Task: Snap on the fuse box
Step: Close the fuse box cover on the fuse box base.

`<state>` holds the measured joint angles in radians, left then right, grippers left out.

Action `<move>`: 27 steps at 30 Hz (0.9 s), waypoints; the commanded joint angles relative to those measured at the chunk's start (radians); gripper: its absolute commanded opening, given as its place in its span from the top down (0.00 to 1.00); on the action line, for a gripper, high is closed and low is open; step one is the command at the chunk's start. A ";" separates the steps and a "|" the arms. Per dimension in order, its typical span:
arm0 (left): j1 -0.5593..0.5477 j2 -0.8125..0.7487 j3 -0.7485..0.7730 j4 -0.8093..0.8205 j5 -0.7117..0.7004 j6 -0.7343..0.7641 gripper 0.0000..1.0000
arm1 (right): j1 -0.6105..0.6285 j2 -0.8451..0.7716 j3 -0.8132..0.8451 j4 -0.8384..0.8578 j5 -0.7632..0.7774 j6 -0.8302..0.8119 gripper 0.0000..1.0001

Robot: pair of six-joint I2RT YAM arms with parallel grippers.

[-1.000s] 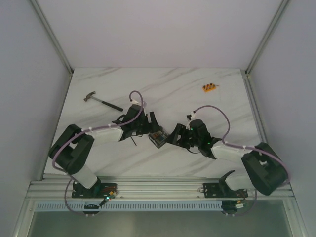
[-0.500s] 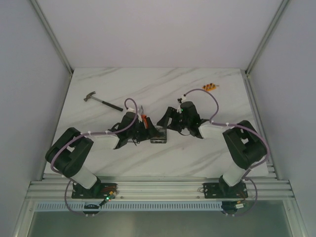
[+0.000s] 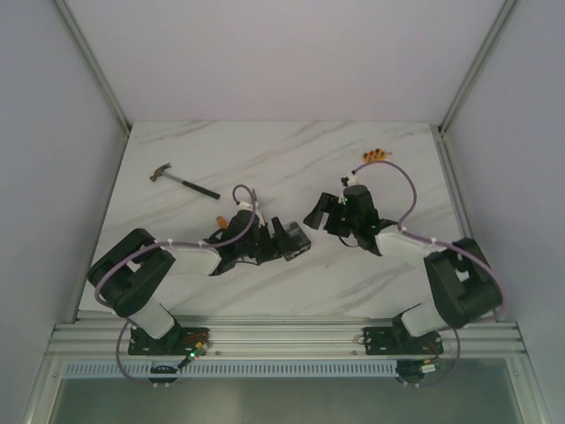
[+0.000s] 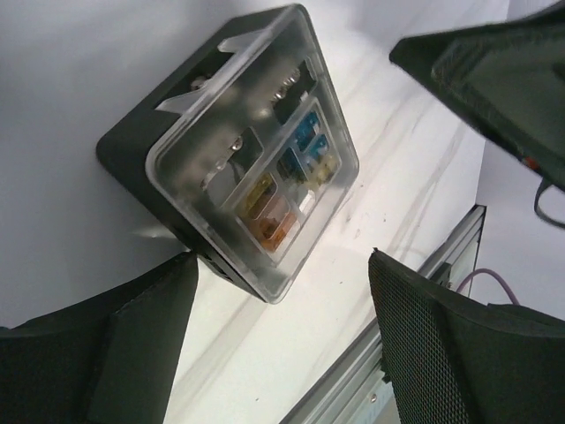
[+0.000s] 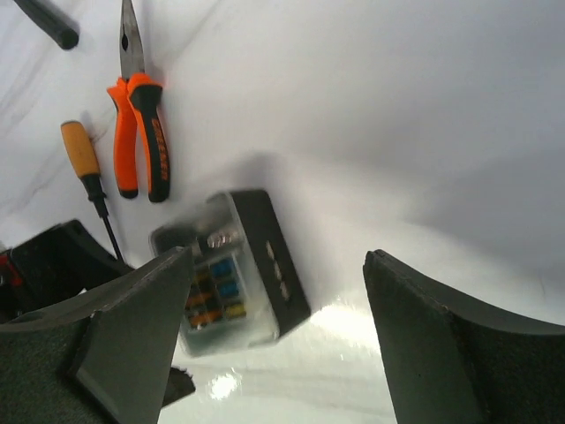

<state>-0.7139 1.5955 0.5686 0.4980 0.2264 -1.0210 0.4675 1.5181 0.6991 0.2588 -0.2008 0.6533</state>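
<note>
The fuse box [image 4: 238,150] is a black square base with a clear lid lying on top and small orange, yellow and blue fuses inside. It rests on the white marble table [image 3: 265,159]. My left gripper [image 4: 282,340] is open, with the box's near corner just ahead of the fingers and nothing between them. My right gripper [image 5: 278,340] is also open and hovers above and to the right of the fuse box [image 5: 234,274], apart from it. From above, the fuse box [image 3: 301,238] lies between the left gripper [image 3: 286,240] and the right gripper [image 3: 316,215].
Orange-handled pliers [image 5: 137,132] and an orange-handled screwdriver [image 5: 84,159] lie on the table beyond the box. A hammer [image 3: 181,181] lies at the far left. A small orange fuse strip [image 3: 375,156] sits at the far right. The table's metal front rail [image 4: 424,265] runs close by.
The right gripper has drawn back from the box toward the right and opened wider. The left arm has shifted, its gripper now pointing right at the box, which sits slightly further right.
</note>
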 commanded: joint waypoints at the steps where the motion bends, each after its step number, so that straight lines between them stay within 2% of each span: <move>1: -0.044 0.072 0.066 0.074 -0.047 -0.036 0.13 | 0.002 -0.115 -0.099 -0.017 0.065 0.011 0.15; 5: -0.091 0.140 0.133 0.105 -0.051 -0.043 0.12 | 0.002 -0.219 -0.183 -0.021 0.084 0.040 0.15; 8: -0.131 0.164 0.202 0.056 -0.044 -0.003 0.12 | 0.003 -0.274 -0.234 -0.013 0.083 0.062 0.14; 13: -0.148 0.059 0.181 -0.036 -0.103 0.069 0.15 | 0.002 -0.279 -0.291 0.048 0.017 0.086 0.15; 16: -0.130 -0.041 0.139 -0.119 -0.148 0.121 0.29 | 0.003 -0.254 -0.316 0.143 -0.043 0.119 0.16; 21: -0.049 -0.163 0.097 -0.236 -0.213 0.210 0.30 | 0.005 -0.181 -0.316 0.257 -0.102 0.157 0.19; 27: 0.043 -0.086 0.166 -0.268 -0.144 0.295 0.34 | 0.011 -0.106 -0.297 0.315 -0.128 0.184 0.25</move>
<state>-0.6994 1.4467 0.6872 0.3004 0.0616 -0.8150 0.4698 1.3823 0.3870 0.4843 -0.2901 0.8074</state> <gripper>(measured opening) 0.679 0.764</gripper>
